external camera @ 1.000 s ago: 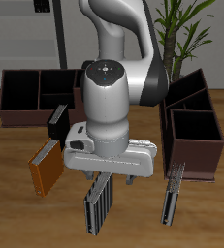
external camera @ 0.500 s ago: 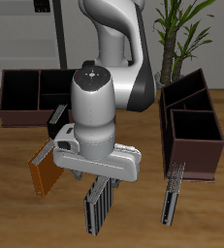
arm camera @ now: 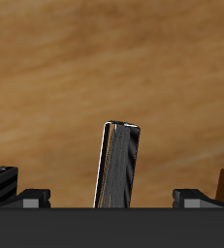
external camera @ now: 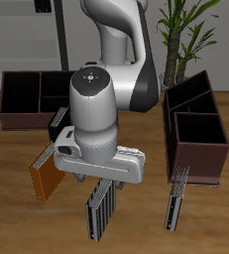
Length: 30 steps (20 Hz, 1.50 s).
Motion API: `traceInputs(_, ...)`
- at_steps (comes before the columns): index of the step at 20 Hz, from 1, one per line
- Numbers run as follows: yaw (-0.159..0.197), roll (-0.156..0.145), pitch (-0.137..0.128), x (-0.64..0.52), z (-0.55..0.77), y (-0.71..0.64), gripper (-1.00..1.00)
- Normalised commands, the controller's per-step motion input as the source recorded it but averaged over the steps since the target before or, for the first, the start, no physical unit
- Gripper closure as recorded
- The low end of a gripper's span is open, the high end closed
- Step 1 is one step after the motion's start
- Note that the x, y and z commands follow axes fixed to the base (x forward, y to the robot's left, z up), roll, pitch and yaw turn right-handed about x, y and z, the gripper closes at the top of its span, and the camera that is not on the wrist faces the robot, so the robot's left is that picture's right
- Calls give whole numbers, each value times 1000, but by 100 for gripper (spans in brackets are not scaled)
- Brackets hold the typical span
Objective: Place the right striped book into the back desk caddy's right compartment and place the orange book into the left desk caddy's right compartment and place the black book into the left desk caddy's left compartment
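Wooden surface (external camera: 215,213) is carrying the right striped book (external camera: 99,208), standing upright near the front edge — directly under the gripper (external camera: 104,180), between its fingers. The gripper is hanging open, gripping nothing. The orange book (external camera: 46,175) is standing just beside.

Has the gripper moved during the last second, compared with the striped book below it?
Yes. The gripper shifted sideways toward the orange book, and now sits above the right striped book.
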Motion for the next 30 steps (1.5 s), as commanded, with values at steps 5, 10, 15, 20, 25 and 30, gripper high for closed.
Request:
traceInputs(5,-14,-31,25,47,-46,-76,-100)
traceInputs(10,-22,-2,17,24,-144,-78,-100)
traceInputs(15,15,3,12,10,-239,35,-100)
traceInputs(20,7,-8,11,40,-286,1,-100)
traceInputs(25,1,0,23,21,-292,32,-100)
traceInputs(30,-8,15,25,-50,-187,10,100)
